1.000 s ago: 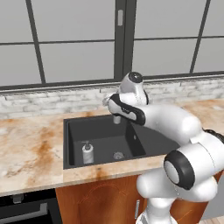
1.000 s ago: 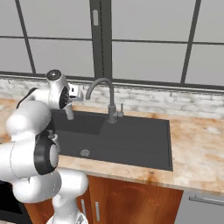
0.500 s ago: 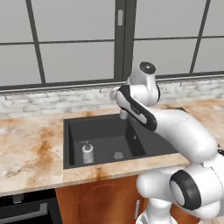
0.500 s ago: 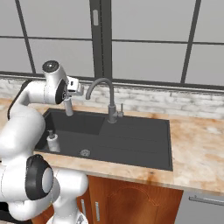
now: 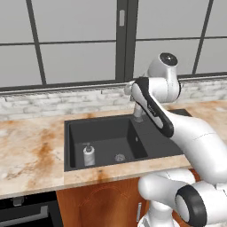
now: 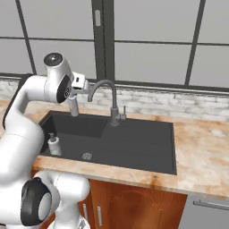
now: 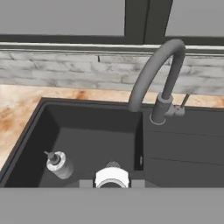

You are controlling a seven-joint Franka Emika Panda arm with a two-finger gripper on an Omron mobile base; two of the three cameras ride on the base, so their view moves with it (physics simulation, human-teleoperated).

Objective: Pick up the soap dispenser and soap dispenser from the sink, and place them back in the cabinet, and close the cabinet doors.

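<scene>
Up has come the arm since a second ago: its shoulder and elbow have straightened from their hunch over the basin, and the gripper has lifted and swung a little towards the faucet, taking its load with it. Its jaws are pinched on the slim soap dispenser, which hangs upright below the hand, high above the front part of the sink and well short of the faucet's spout. From the left base view the same bottle dangles under the white hand, in front of the pale brick strip that runs beneath the window. Looking along the hand, the bottle's round white top sits squeezed between the two dark tips, with the curved faucet straight ahead. The marbled soap dispenser stands upright on the floor of the deep bowl, near its front corner on the side away from the draining section, well apart from the held one; the steel drain is beside it. Mottled orange-and-cream counter surrounds the dark sink on all sides.
</scene>
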